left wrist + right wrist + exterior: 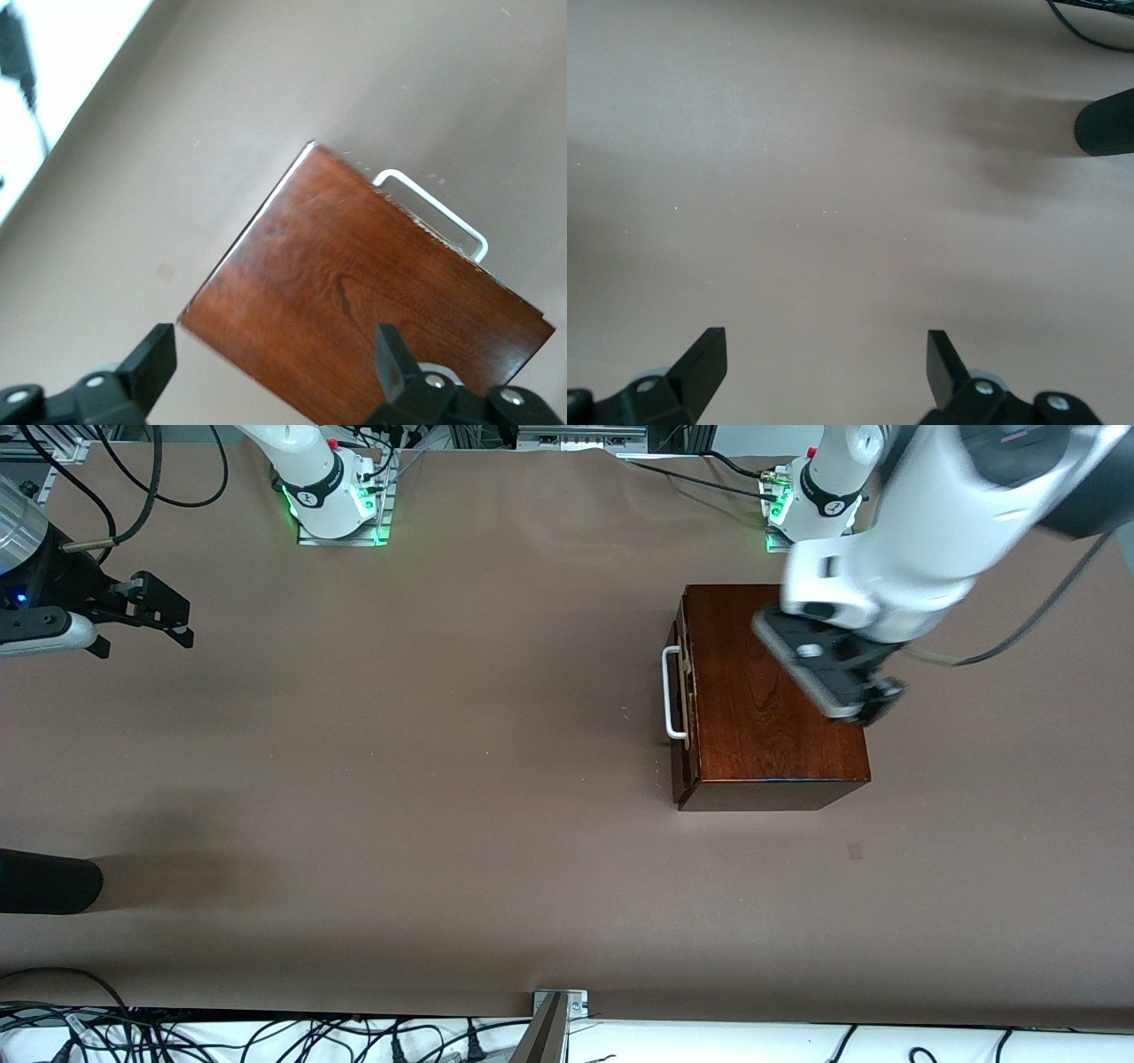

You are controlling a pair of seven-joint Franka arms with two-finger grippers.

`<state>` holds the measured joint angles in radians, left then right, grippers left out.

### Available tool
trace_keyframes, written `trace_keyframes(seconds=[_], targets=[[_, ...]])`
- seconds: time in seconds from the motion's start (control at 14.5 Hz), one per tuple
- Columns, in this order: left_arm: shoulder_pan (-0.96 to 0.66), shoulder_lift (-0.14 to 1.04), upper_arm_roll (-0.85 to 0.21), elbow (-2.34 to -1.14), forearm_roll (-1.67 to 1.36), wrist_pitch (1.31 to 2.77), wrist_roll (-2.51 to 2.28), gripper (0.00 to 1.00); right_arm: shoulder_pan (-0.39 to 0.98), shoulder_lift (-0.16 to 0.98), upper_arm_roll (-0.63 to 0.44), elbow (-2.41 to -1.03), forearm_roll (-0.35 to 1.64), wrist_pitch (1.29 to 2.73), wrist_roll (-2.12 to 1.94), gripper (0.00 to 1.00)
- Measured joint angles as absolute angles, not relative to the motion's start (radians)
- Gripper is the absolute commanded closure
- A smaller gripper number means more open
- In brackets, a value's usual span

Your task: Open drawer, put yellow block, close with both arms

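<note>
Box (771, 708) toward left arm's end, left hand (873, 700) over it.

Front camera: high, facing my two arm bases, taking in the whole desk (443, 779). Left wrist camera: close above the dark wooden box (354, 310), which the front view (771, 700) shares. Right wrist camera: looks down on bare desk; a black cylinder (1105, 121), probably the one at the front view's edge (44, 881).

Left hand (873, 704) and right hand (168, 615) both spread
</note>
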<state>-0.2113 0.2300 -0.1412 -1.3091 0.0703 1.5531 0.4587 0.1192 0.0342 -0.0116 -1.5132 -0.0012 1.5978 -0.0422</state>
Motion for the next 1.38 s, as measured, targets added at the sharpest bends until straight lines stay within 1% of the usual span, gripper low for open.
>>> trace_keyframes(seconds=[0.28,0.55,0.69,1.03,1.38], targets=[[-0.208,0.109,-0.046,-1.422,0.042,1.578,0.125,0.0,0.119,0.034,-0.012,-1.513,-0.001,1.598,-0.042,0.0],[-0.202,-0.037,0.037,-1.614,0.029,1.67,0.061,0.0,0.119,0.034,-0.013,-1.513,-0.001,1.598,-0.042,0.0],[-0.181,-0.063,0.068,-1.664,-0.039,1.677,0.063,0.0,0.119,0.033,-0.013,-1.513,-0.001,1.598,-0.042,0.0],[-0.155,-0.037,0.068,-1.677,-0.073,1.668,0.074,0.0,0.119,0.033,-0.013,-1.511,-0.001,1.599,-0.042,0.0],[-0.151,-0.037,0.07,-1.669,-0.004,1.666,0.073,0.0,0.119,0.033,-0.013,-1.511,-0.001,1.599,-0.042,0.0]])
